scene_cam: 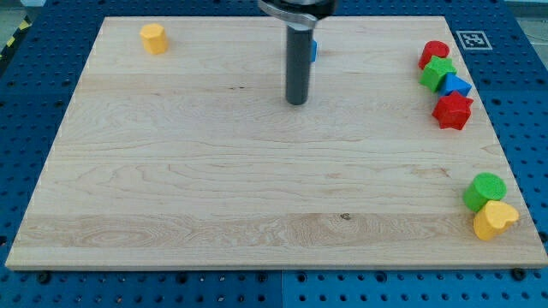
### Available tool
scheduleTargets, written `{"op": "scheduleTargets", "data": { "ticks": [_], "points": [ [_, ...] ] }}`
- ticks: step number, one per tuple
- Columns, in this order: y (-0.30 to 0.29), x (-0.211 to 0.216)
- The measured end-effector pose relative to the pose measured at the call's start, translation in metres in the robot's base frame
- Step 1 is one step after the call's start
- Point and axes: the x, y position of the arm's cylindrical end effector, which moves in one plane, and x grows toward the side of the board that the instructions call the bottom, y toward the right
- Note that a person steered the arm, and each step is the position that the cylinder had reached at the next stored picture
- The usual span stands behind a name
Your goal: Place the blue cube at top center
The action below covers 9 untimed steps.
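Note:
The blue cube (314, 50) is near the view's top centre, almost wholly hidden behind the dark rod; only a thin blue sliver shows at the rod's right edge. My tip (297, 102) rests on the board just below the cube, toward the view's bottom. Whether the rod touches the cube cannot be told.
A yellow block (153, 38) sits at the top left. At the right edge stand a red cylinder (434, 53), a green block (438, 72), a blue block (455, 85) and a red star block (452, 110). A green cylinder (485, 191) and a yellow heart block (494, 219) sit at the bottom right.

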Motion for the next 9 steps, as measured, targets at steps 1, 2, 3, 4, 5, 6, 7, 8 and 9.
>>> {"op": "scheduleTargets", "data": {
  "ticks": [1,2,3,4,5,6,7,8,9],
  "points": [
    [0.03,-0.009],
    [0.028,-0.034],
    [0.017,-0.057],
    [0.016,-0.067],
    [0.04,-0.062],
    [0.069,-0.06],
    [0.069,-0.08],
    [0.037,-0.098],
    [-0.004,-0.11]
  ]
}}
